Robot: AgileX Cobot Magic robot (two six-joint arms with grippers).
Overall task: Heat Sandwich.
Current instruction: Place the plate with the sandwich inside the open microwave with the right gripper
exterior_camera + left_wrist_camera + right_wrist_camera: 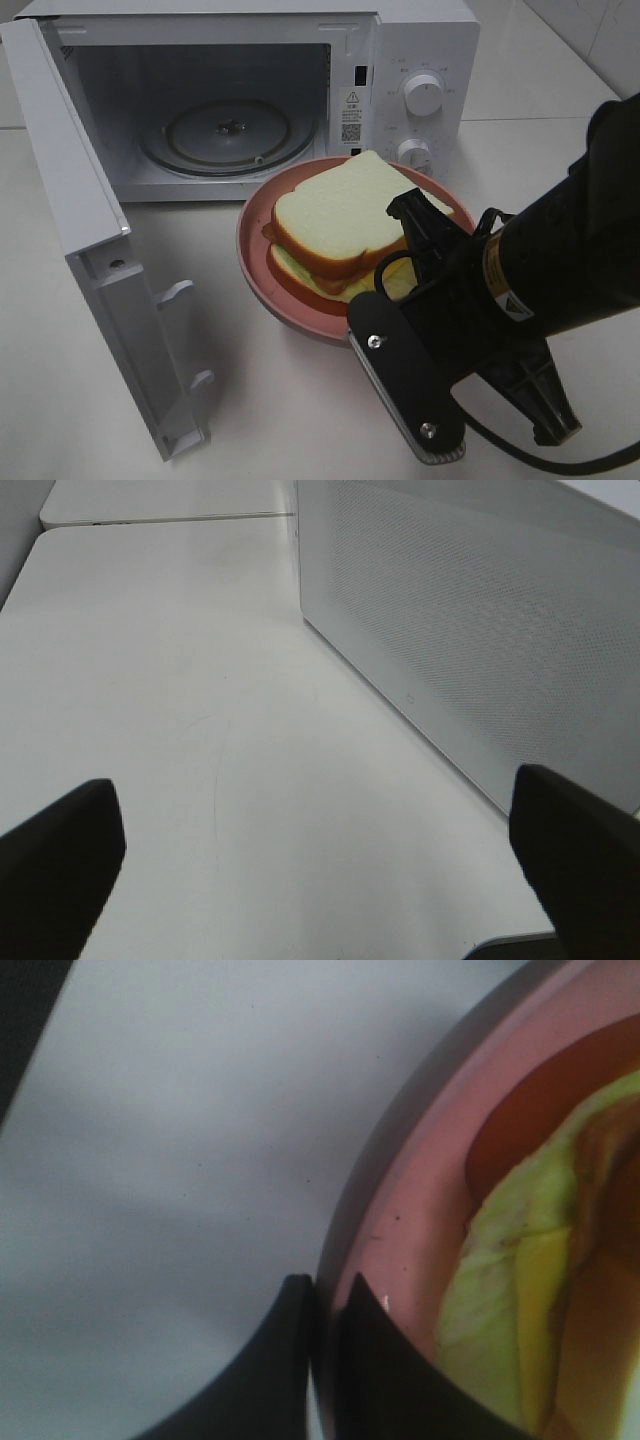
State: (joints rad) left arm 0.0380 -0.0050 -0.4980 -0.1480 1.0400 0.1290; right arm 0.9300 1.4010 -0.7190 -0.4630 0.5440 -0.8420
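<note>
The sandwich [340,215], pale bread with a brown crust and yellow-green filling, lies on a round pink plate [290,305] just in front of the open microwave [420,60]. My right gripper [388,280] is shut on the plate's near right rim. In the right wrist view its two dark fingers pinch the pink rim [400,1190] at the right gripper's tips [325,1295], with the sandwich [530,1300] beside them. A shadow beside the rim suggests the plate is slightly off the table. My left gripper [315,860] stands open over bare table, holding nothing.
The microwave door [90,230] swings out wide to the left, reaching the table's front. A glass turntable [225,135] lies inside the cavity. The microwave's perforated side wall [480,630] runs close beside my left gripper. White table surrounds the plate.
</note>
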